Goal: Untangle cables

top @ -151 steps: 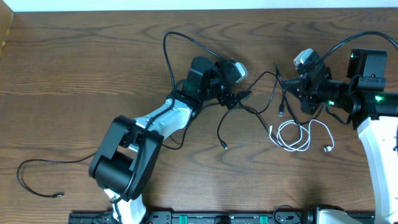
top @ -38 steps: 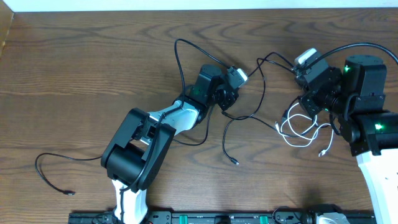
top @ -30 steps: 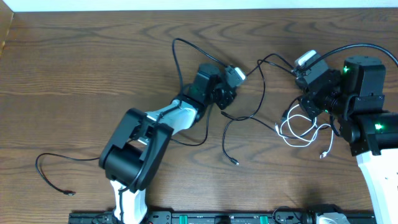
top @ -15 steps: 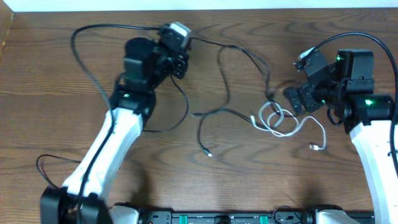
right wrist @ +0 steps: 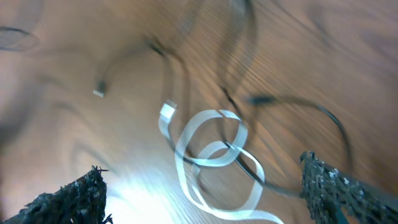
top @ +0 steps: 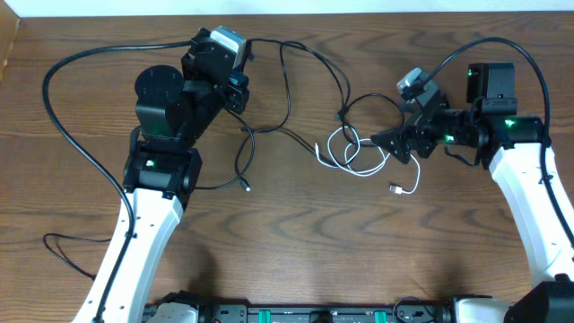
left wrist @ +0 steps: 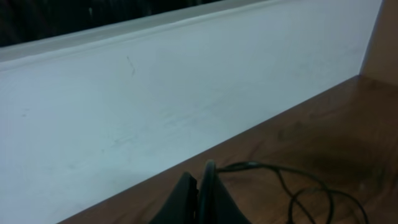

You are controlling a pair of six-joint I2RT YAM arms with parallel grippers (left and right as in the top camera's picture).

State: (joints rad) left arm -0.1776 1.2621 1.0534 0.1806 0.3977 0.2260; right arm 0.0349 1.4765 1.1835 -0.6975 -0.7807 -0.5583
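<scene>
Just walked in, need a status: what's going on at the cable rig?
Two arms are untangling cables. The left gripper is shut on a black cable at the far side. The right gripper is open and holds nothing, poised over the looped white cable, which a black strand crosses.

Right wrist view: motion blur smears the black cables (right wrist: 292, 101); plugs unreadable. The white cable (right wrist: 211, 114) runs off the bottom edge. Left wrist view: left hand (left wrist: 200, 186) is cropped to its fingertips; black cable (left wrist: 249, 165) exits bottom right, its far end unseen.
</scene>
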